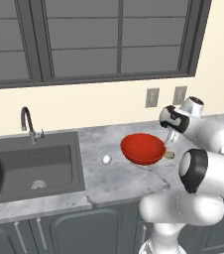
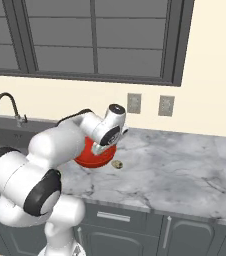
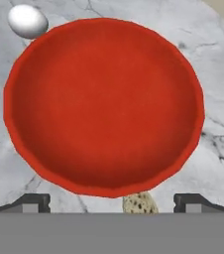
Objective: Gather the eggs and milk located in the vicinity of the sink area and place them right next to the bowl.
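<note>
Gripper hangs spread wide and empty over the near rim of the red bowl on the marble bench. A speckled tan lump lies between its tips; the white egg rests beyond the bowl, sink farther left.

A wide dark-framed window sits in a cream wall above a grey marble counter and dark cabinets.
</note>
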